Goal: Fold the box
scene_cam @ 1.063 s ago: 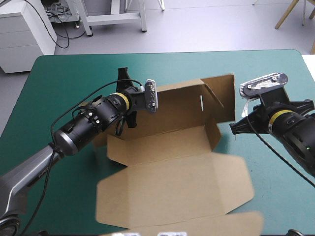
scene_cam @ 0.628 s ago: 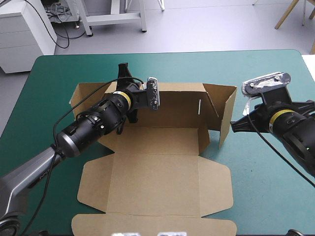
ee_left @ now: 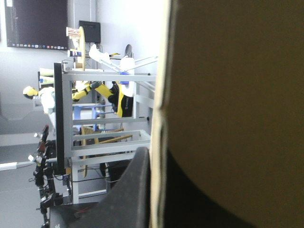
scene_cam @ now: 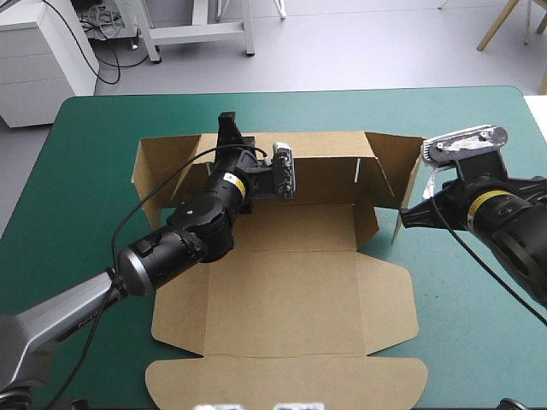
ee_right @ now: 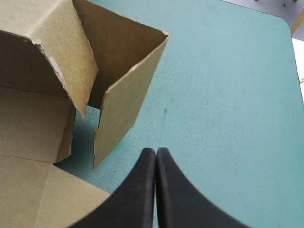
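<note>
Bright, even overhead light.
The box threw soft shadows on the table; the left wrist view showed its wall dark, backlit.

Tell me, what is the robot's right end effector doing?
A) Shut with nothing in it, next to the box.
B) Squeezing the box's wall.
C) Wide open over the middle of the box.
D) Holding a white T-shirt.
A: the right wrist view shows the right end effector with its black fingers pressed together and nothing between them. It is over the teal-green cover, beside the box.
</note>
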Controlling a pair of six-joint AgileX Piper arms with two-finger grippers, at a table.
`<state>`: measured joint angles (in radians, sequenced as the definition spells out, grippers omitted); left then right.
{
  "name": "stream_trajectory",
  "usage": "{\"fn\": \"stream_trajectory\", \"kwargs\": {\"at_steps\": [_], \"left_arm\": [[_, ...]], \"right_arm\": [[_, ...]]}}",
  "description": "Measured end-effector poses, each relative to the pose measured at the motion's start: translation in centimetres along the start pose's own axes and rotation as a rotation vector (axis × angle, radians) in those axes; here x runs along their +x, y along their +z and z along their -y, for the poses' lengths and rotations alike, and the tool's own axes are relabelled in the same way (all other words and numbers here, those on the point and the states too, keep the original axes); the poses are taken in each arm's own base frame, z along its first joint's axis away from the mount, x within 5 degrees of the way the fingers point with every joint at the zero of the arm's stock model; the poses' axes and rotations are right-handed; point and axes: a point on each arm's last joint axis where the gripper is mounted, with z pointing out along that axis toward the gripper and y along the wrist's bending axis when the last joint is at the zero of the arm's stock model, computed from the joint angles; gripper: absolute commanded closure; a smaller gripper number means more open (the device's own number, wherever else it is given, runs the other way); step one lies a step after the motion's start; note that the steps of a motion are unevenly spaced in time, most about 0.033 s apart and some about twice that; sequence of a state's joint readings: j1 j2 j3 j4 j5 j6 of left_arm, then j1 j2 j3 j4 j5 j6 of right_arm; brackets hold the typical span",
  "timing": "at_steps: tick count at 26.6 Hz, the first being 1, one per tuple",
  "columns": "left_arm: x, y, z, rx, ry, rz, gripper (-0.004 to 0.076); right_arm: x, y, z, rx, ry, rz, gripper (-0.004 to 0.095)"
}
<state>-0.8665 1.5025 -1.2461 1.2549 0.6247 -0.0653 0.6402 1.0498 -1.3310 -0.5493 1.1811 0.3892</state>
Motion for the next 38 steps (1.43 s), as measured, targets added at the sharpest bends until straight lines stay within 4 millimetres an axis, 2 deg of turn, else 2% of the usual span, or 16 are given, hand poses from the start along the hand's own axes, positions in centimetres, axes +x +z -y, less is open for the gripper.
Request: {"fn": "stream_trajectory", "kwargs": {"at_steps": [5,9,11,14,19,21,33,38], "left_arm": [[1.7,0.4,3.9,-0.017,-0.033,-0.012,0.0734],[2.5,0.2,4.9,-0.004,-0.031,-0.022,0.0734],[2.5,0.2,4.9,-0.007,-0.023,-0.019,0.0734],[2.5,0.1,4.9,-0.011,-0.017,-0.016,0.0734],[2.5,0.1,4.8,-0.017,-0.016,-0.021,0.0734],[2.5,0.1,4.8,-0.017,-0.016,-0.021,0.0734],[2.2,0.1,4.8,-0.019,0.013,0.019,0.0734],[1.9,0.1,4.8,-0.014,0.026,0.048,0.0734]], "right_arm": [[-0.3,0.0,-0.1,-0.012,0.004,0.030,0.0927],[-1.4,-0.7,0.0,-0.029,0.022,0.091,0.0915],[-2.1,-1.3,0.2,-0.034,0.036,0.119,0.0869],[-3.4,-2.0,0.4,-0.039,0.049,0.159,0.0710],[-5.7,-3.1,0.7,-0.047,0.070,0.224,0.0278],[-6.5,-3.5,0.7,-0.049,0.077,0.245,0.0184],[-11.3,-4.9,0.9,-0.043,0.115,0.332,0.0180],[-12.8,-3.9,0.5,-0.032,0.119,0.300,0.0222]]}}
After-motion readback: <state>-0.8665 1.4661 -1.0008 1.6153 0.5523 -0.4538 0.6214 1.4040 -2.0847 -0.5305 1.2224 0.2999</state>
